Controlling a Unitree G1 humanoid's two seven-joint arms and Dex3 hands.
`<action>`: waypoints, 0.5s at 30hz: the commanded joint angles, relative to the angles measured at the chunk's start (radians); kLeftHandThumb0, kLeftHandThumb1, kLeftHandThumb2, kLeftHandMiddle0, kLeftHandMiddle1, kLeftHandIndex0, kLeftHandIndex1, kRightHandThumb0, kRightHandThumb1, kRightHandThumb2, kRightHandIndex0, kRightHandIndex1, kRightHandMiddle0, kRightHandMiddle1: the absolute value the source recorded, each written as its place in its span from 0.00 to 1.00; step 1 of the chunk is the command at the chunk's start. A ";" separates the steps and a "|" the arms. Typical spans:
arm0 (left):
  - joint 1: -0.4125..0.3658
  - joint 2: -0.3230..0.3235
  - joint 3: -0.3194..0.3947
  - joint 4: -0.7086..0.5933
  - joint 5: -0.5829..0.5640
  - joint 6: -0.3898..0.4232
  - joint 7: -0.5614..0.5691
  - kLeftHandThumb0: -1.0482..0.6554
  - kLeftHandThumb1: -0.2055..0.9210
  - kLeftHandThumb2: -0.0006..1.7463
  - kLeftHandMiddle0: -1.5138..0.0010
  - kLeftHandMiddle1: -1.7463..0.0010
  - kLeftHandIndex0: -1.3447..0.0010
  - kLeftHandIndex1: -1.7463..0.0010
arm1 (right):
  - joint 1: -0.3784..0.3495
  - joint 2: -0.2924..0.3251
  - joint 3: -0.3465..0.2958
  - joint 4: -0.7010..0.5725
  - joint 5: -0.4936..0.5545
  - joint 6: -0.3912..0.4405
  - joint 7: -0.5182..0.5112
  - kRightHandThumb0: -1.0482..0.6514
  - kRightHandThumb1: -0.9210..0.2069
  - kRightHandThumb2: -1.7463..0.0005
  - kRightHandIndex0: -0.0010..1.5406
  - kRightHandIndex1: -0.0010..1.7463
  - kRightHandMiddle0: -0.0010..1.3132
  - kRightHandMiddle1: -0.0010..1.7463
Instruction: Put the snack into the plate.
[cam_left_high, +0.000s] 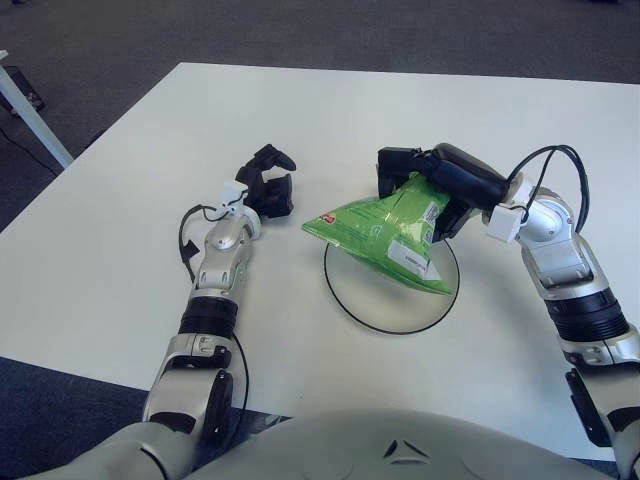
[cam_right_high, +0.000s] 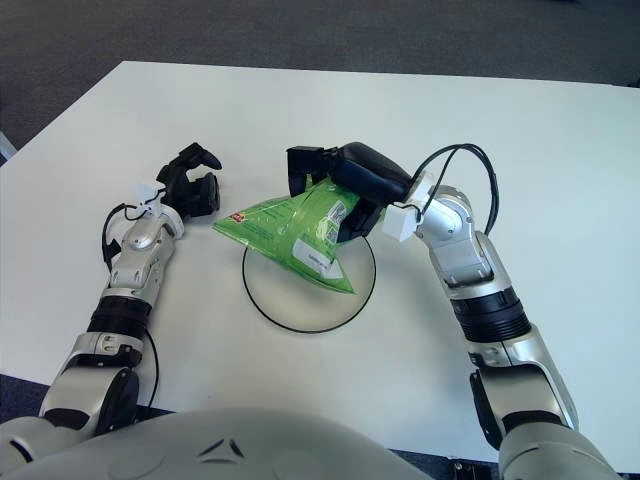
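Observation:
A green snack bag (cam_left_high: 388, 232) hangs tilted over a white plate with a black rim (cam_left_high: 385, 322) in the middle of the white table. My right hand (cam_left_high: 428, 182) is shut on the bag's far upper edge and holds it above the plate's far side; the bag's lower corner reaches down over the plate. The bag also shows in the right eye view (cam_right_high: 295, 230). My left hand (cam_left_high: 268, 182) shows to the left of the bag, apart from it, fingers nearly shut and holding nothing.
The white table (cam_left_high: 120, 200) stretches around the plate. A white table leg or stand (cam_left_high: 30, 115) shows at the far left, off the table, over dark carpet.

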 joint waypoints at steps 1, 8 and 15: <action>0.083 -0.017 -0.003 0.044 -0.003 0.019 -0.007 0.34 0.50 0.72 0.24 0.00 0.57 0.00 | -0.002 -0.025 0.023 0.025 -0.011 -0.016 0.045 0.15 0.16 0.54 0.82 1.00 0.80 1.00; 0.083 -0.016 -0.003 0.045 -0.007 0.013 -0.015 0.34 0.50 0.72 0.23 0.00 0.57 0.00 | -0.009 -0.061 0.037 0.016 -0.047 -0.007 0.086 0.11 0.04 0.68 0.78 1.00 0.72 1.00; 0.085 -0.015 -0.002 0.040 -0.005 0.013 -0.017 0.34 0.50 0.72 0.22 0.00 0.57 0.00 | -0.014 -0.112 0.051 -0.044 -0.068 0.097 0.162 0.29 0.43 0.42 0.56 1.00 0.33 0.92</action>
